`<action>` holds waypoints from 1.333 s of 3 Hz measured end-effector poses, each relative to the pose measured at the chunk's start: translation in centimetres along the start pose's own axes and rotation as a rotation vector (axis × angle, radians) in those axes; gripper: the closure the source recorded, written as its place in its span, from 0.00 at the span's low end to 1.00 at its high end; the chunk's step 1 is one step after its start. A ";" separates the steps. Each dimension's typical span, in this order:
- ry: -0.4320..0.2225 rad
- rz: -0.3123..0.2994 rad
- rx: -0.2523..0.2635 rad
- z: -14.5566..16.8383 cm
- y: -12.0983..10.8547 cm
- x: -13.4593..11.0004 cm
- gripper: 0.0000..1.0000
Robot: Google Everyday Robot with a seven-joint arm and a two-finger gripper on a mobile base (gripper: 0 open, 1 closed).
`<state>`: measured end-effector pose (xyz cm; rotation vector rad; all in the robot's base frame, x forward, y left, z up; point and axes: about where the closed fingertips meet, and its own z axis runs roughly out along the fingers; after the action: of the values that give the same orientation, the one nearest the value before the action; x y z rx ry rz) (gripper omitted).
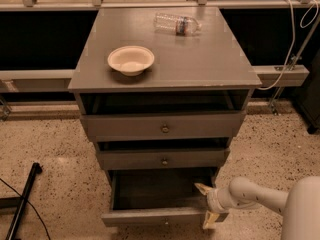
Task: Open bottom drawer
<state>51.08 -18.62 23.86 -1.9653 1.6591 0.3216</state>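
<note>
The bottom drawer (155,216) of the grey cabinet stands pulled out, its plain grey interior (157,191) showing and nothing visible inside. My gripper (206,204) sits at the drawer's right front corner, on the end of my white arm coming in from the lower right. One yellowish fingertip (202,188) reaches over the drawer's interior and the other hangs outside in front of the drawer front. They straddle the front's right end. The drawer's knob is visible.
Above are the middle drawer (164,160) and top drawer (164,127), both slightly ajar. The cabinet top holds a cream bowl (130,60) and a lying plastic bottle (176,23). A black pole (22,201) lies on the speckled floor at left.
</note>
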 end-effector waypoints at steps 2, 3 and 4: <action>0.020 0.071 -0.046 1.2 -5.0 -0.4 0.41; 0.030 0.127 -0.041 2.3 -6.6 1.2 0.62; -0.022 0.191 -0.045 3.7 -6.6 3.4 0.71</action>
<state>58.75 -18.83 20.71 -1.8305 1.8443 0.4538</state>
